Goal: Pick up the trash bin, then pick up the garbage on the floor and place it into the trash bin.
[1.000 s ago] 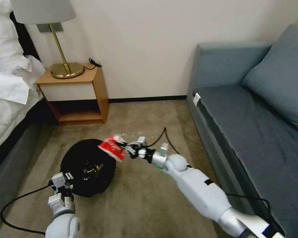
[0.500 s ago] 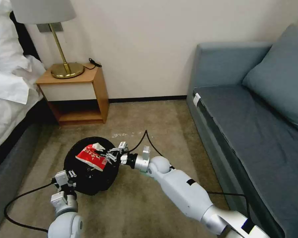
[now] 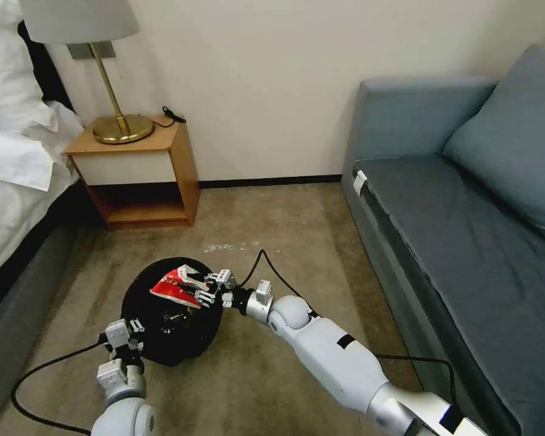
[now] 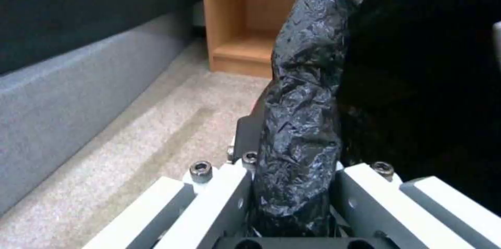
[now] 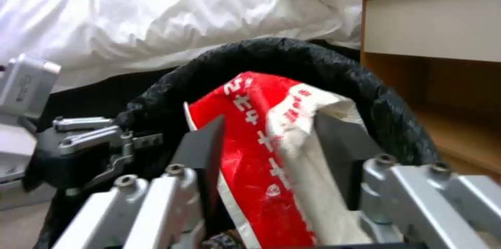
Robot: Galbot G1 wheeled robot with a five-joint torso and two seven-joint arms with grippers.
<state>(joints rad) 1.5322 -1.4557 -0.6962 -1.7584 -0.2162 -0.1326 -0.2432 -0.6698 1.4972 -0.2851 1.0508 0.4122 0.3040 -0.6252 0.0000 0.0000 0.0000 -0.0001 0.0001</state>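
The trash bin (image 3: 163, 348), round and lined with a crinkly black bag, is tilted above the carpet at lower left. My left gripper (image 3: 129, 335) is shut on its near rim; the left wrist view shows the bag-covered rim (image 4: 303, 84) pinched in the left gripper (image 4: 292, 202). My right gripper (image 3: 203, 292) reaches over the bin's mouth, letting go of a red-white wrapper (image 3: 174, 286). In the right wrist view the wrapper (image 5: 250, 163) sits between the right gripper's open jaws, framed by the bin's rim (image 5: 292, 57). A gold-brown piece (image 3: 177, 316) lies inside the bin.
A wooden nightstand (image 3: 140, 175) with a brass lamp (image 3: 118, 124) stands against the wall behind the bin. The bed (image 3: 12, 181) runs along the left, a blue-grey sofa (image 3: 466, 218) along the right. A black cable (image 3: 266, 261) arches over the carpet by my right wrist.
My right gripper has carried the red-white wrapper leftward from beside the bin's right rim to over its mouth. The bin and left gripper have shifted slightly right.
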